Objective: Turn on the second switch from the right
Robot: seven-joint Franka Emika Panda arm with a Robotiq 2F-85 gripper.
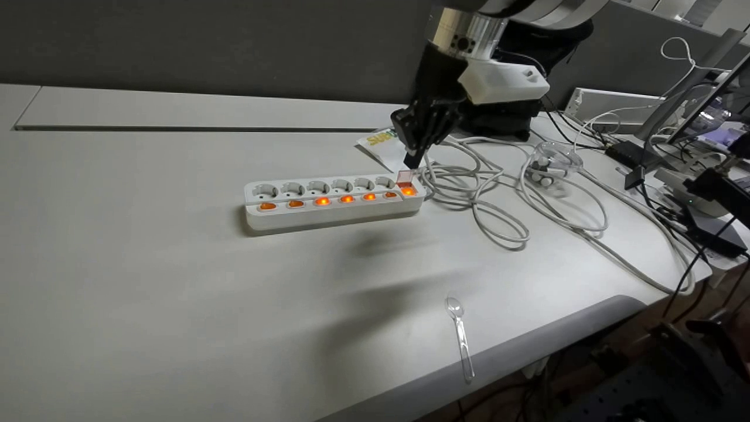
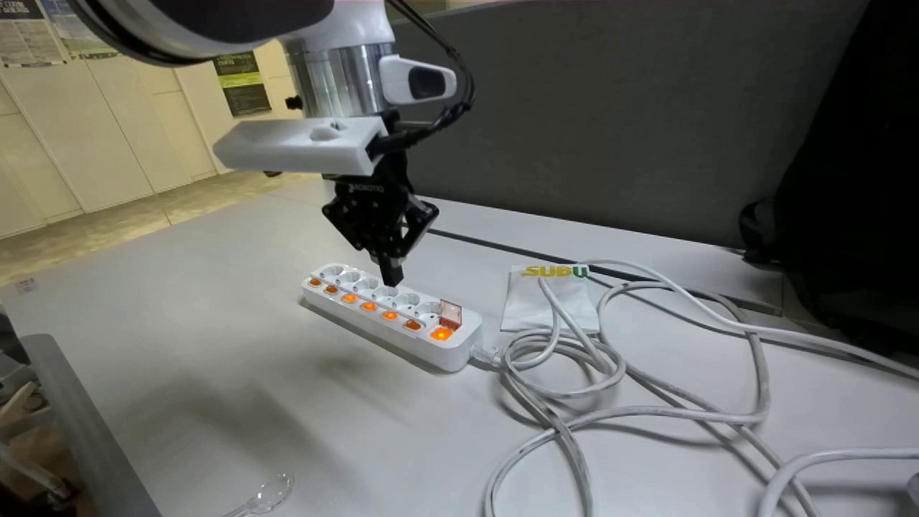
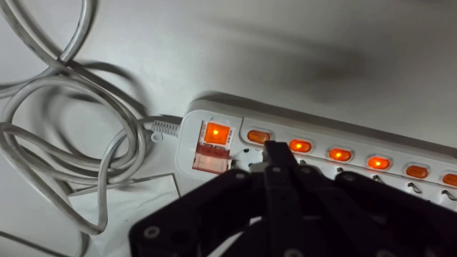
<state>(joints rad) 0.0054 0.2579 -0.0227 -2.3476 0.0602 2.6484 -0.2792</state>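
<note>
Right of centre in an exterior view, tool [image 1: 413, 160], fully closed with nothing gripped, held above multi-socket power strip [image 1: 334, 213]; second switch from right [image 1: 391, 194] seen unlit.

Second-from-right orange switch [image 1: 391, 194], unlit
</note>
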